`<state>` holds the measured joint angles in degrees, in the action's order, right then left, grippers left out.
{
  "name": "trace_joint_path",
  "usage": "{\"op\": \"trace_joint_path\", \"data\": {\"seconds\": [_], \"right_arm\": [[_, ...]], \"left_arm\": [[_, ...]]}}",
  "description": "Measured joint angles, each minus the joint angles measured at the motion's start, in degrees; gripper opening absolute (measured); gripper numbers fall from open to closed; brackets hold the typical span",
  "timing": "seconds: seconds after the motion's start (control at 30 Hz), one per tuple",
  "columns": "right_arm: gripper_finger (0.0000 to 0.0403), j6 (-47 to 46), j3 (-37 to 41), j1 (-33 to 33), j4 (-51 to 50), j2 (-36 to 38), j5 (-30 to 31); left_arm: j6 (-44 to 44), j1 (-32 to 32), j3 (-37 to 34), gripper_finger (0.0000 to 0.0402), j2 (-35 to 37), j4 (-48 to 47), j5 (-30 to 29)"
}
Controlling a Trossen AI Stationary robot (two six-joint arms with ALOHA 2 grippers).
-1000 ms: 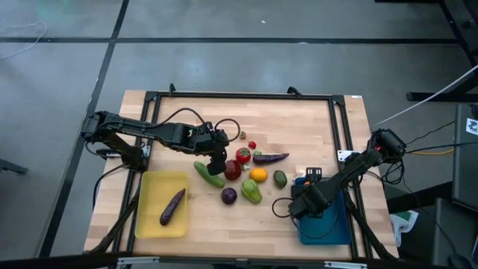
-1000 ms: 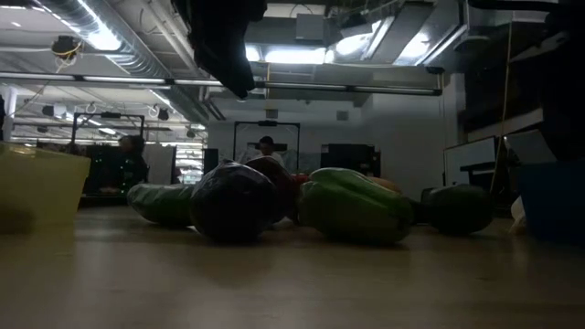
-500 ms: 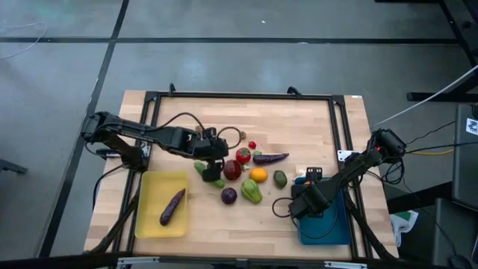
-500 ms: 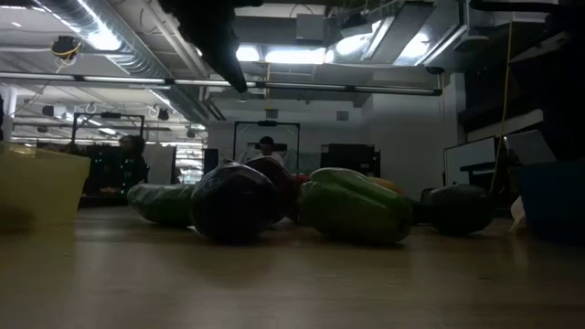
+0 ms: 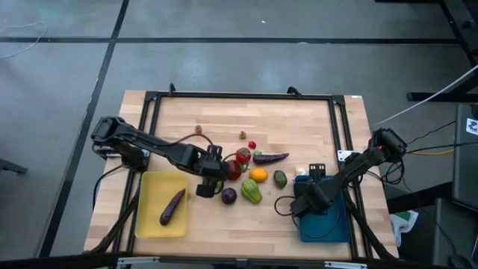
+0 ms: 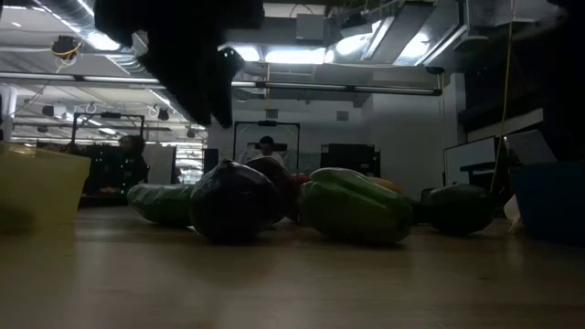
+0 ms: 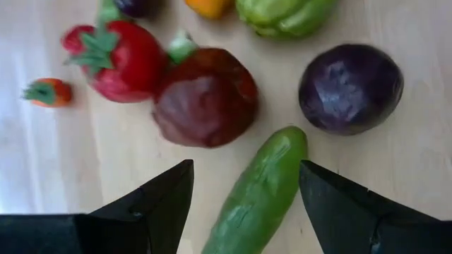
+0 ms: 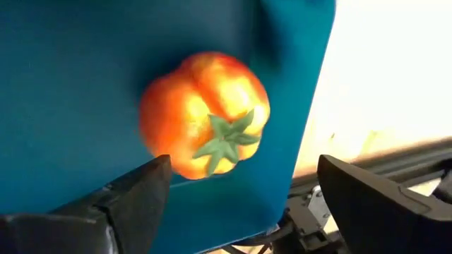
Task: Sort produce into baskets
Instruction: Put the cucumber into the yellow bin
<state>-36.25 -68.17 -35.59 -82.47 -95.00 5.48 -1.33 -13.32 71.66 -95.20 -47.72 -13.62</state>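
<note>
On the left side of the wooden surface (image 5: 314, 131) sits our shallow yellow plastic basket (image 5: 149, 213), and one long purple toy eggplant (image 5: 172, 206) lies inside it. Next to that basket we hold our left end effector (image 5: 206, 181) right above the long green toy cucumber (image 7: 258, 194). Its two dark fingers (image 7: 152, 204) are spread apart, one on each side of the cucumber, and they hold nothing. We think this is the step of picking up the cucumber.

Moving along, the rest of the produce waits in a little pile in the middle: a dark red toy apple (image 7: 205, 95) just beside the cucumber's tip, a red toy pepper with a green stem (image 7: 116, 60), a round purple toy eggplant (image 7: 349, 88), a green toy pepper (image 5: 251, 191), a small round orange (image 5: 258, 175), a dark green avocado (image 5: 279, 178) and another long purple eggplant (image 5: 270, 158).

Over on the right, our right end effector (image 5: 308, 200) hangs above the blue plastic basket (image 5: 328, 228). Its fingers are wide apart and empty, and an orange toy pepper (image 8: 205, 113) lies on the blue floor under them.

For the next move, we think the left fingers must go down, close on the cucumber without bumping the apple, and carry it to a basket.
</note>
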Motion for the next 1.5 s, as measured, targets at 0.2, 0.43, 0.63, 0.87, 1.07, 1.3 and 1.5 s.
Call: {"op": "trace_joint_path", "data": {"seconds": [0.2, 0.43, 0.63, 0.87, 1.07, 1.3, 1.5], "right_arm": [[0.0351, 2.0, -2.8, 0.0, 0.0, 2.2, 0.5], [0.0351, 2.1, -4.3, 0.0, 0.2, 7.0, 2.6], [0.0351, 2.1, -4.3, 0.0, 1.4, 12.5, 9.0], [0.0351, 5.4, -4.3, 0.1, 8.5, 18.5, 17.3], [0.0351, 11.3, -4.3, 2.7, 13.0, 22.1, 21.6], [0.0351, 19.6, -4.3, 10.5, 13.9, 23.1, 21.3], [0.0351, 28.3, -4.3, 18.0, 17.5, 23.1, 16.9]], "left_arm": [[1.7, -0.3, 0.0, 0.0253, -4.5, -1.0, 0.9], [2.1, -0.3, 0.0, 0.0253, -8.7, -1.3, 5.0], [3.3, -0.3, 0.0, 0.0253, -11.1, -0.9, 5.1], [3.3, 0.0, 0.0, 0.0253, -13.5, -0.7, 5.0], [2.9, 0.0, 0.0, 0.0232, -14.0, -1.1, 5.0], [2.2, 0.0, 0.0, 0.0165, -13.8, -1.5, 5.0], [0.7, 0.0, 1.1, 0.0176, -10.8, -4.4, 4.1]]}}
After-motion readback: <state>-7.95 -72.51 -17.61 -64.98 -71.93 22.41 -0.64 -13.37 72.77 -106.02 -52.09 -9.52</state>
